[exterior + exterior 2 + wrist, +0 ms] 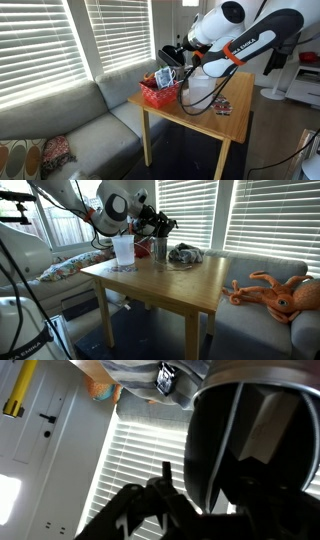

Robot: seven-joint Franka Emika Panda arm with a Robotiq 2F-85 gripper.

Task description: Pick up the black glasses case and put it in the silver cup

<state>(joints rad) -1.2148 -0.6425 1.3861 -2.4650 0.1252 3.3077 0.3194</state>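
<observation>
My gripper point(157, 223) is raised above the far side of the wooden table point(170, 285) and is tilted toward the window blinds. It is opening around the black glasses case point(250, 450), which fills the right of the wrist view as a dark rounded shell with a seam. In both exterior views the case shows only as a dark shape at the gripper point(170, 50). The silver cup point(160, 248) stands on the table just below the gripper, next to the translucent white container point(123, 250). I cannot make out the cup in the wrist view.
A red mesh basket point(160, 93) with items in it sits at the table's window side. A small patterned object point(222, 106) lies on the table. A grey sofa point(70, 125) adjoins the table, with an orange octopus toy point(275, 292) on it.
</observation>
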